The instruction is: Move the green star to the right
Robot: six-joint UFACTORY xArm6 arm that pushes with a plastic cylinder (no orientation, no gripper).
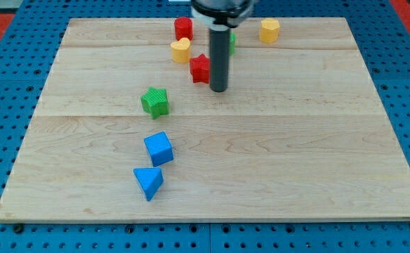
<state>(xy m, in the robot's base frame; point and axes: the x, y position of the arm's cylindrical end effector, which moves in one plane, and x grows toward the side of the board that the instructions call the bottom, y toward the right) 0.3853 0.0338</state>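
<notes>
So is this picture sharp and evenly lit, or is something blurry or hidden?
Camera view: the light is soft and even, with no glare on the board; the green star and blue cube look crisp, with only faint shadows. The rod is cut off at the view's top; my tip sits right of the red star, and the rod hides most of a green block behind it.

The star (pixel 154 101) lies left of centre on the board (pixel 296 161). The tip (pixel 219 89) stands to its upper right, just right of another star (pixel 200 68). A cube (pixel 159 148) and a wedge (pixel 148 182) lie below.
</notes>
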